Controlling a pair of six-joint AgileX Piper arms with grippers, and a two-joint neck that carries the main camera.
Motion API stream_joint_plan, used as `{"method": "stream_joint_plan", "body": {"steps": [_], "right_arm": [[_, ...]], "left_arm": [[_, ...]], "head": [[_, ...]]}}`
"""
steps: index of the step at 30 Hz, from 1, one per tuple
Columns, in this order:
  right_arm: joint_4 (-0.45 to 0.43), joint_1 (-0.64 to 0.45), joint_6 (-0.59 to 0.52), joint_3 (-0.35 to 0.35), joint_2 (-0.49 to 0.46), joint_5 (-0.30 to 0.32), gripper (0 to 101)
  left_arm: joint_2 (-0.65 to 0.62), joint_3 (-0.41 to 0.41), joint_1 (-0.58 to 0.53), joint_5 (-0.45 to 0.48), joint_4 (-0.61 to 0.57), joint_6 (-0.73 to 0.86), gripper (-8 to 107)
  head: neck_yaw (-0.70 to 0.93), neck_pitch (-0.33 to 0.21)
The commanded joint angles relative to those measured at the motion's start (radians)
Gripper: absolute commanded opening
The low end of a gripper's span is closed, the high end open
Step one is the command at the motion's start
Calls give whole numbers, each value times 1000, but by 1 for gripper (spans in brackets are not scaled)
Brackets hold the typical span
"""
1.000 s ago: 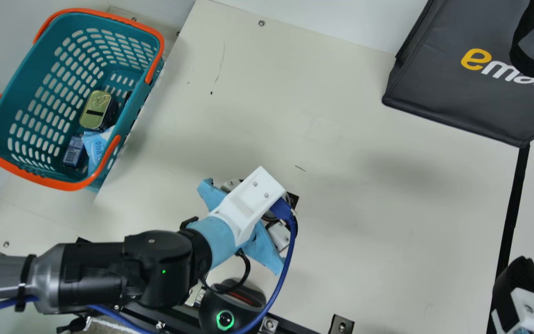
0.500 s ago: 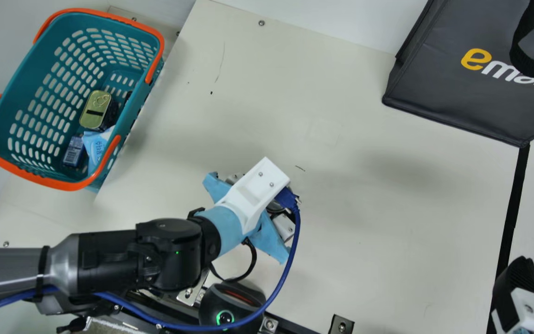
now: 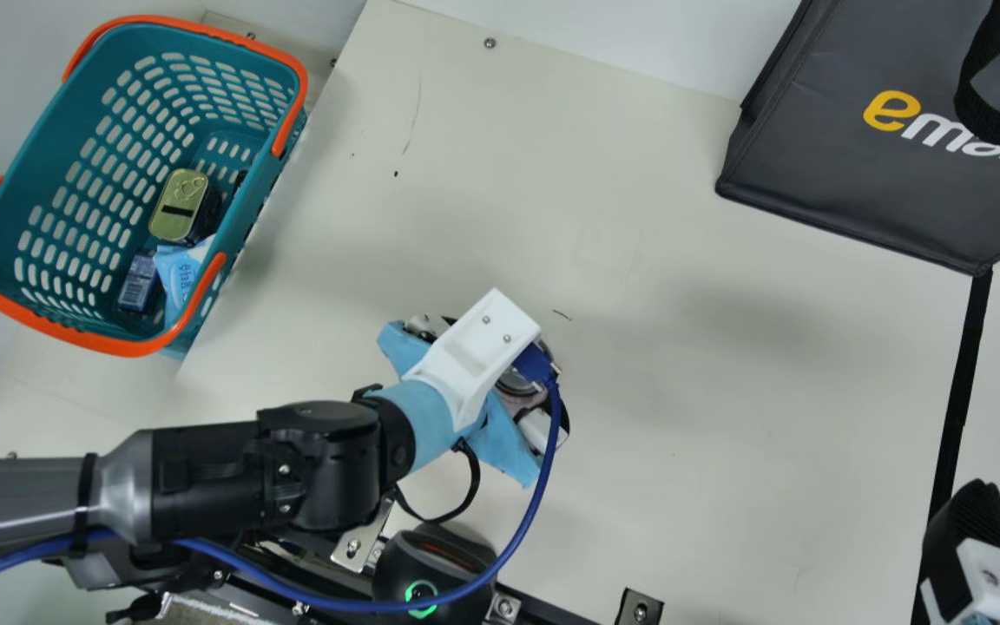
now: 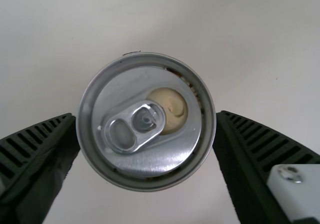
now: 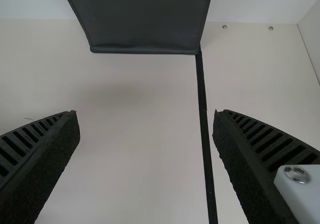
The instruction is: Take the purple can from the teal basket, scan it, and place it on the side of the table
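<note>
Left gripper [image 3: 476,358] is letting go of the can [image 4: 120,169], fingers [image 4: 250,149] parted wider than the can, one on each side! Look at that lid: round, bare silver, raised rim, a two-holed pull tab [image 4: 132,132] lying slantwise across it, a cream-coloured oval [image 4: 173,108] right at the tab's end. It's lid-up, facing the wrist camera, long axis running along the line of sight toward the table [image 3: 682,417]. Whether the base touches down, can't tell. Out from there, the scanner [image 3: 400,564] sits near, glowing green; then the teal basket [image 3: 129,347], well apart, and the dark bag [image 3: 795,174].
</note>
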Motion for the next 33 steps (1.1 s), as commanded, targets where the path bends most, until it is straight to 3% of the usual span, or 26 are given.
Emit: {"method": "stream_joint_plan", "body": {"steps": [1, 17, 33], "right_arm": [[0, 0, 0, 0, 0, 0, 95], [0, 0, 0, 0, 0, 0, 95], [0, 0, 0, 0, 0, 0, 95]], "left_arm": [[-1, -2, 3, 1, -3, 3, 90], [-28, 7, 7, 18, -80, 71, 90], [-272, 55, 102, 178, -221, 237, 90]], "head": [[4, -29], [4, -29], [4, -29]]}}
